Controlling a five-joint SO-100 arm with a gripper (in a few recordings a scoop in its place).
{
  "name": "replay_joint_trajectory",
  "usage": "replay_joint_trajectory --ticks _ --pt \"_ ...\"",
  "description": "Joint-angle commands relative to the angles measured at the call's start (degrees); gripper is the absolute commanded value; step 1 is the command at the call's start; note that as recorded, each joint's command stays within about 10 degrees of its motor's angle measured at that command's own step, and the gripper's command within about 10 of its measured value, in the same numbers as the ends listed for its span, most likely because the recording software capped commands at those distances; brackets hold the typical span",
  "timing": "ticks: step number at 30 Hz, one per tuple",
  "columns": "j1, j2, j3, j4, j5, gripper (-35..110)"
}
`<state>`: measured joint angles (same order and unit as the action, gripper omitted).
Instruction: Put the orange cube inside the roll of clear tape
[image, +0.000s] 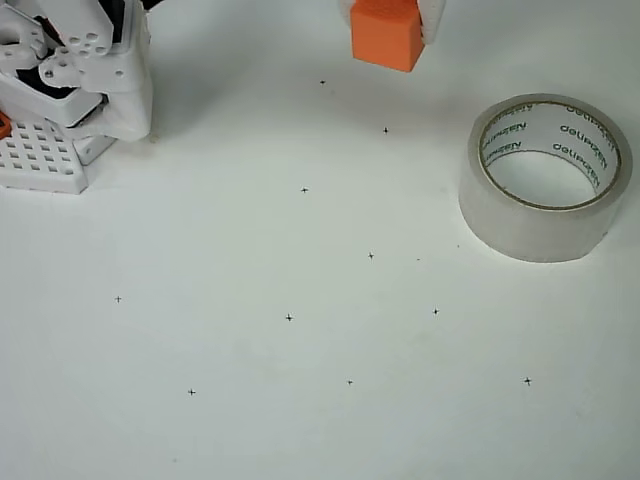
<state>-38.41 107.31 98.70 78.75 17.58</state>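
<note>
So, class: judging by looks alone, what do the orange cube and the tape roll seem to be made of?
The orange cube: probably foam or plastic; matte, even colour, crisp edges. The roll of clear tape: translucent, faintly glossy plastic film; its white inner core, printed with lettering, looks like card, though that is uncertain.

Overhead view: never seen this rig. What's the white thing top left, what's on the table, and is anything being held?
This single picture comes from a fixed camera looking straight down on a white table dotted with small black cross marks.

The white plastic block at top left is the base of a small robot arm, with a perforated white plate beside it.

At the top edge, the orange cube sits between white parts that look like the arm's gripper. The jaws appear shut on it, though the frame cuts most of them off.

On the right the roll of clear tape lies flat, its hole facing up and empty, with grey lettering on the inner core. The cube is apart from it, up and to the left.
</note>
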Motion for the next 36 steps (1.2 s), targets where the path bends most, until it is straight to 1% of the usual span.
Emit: replay_joint_trajectory --ticks 1,14,22,30,36 --pt "1.5 0.2 -6.6 0.9 -1.8 11" --pt "5.3 -8.6 -18.6 0.9 -8.4 11" --pt "6.2 -12.0 -23.5 0.9 -10.4 11" --pt "7.2 -18.4 -32.4 2.5 -13.0 11" --pt "7.4 -19.2 -33.3 2.5 -13.3 11"
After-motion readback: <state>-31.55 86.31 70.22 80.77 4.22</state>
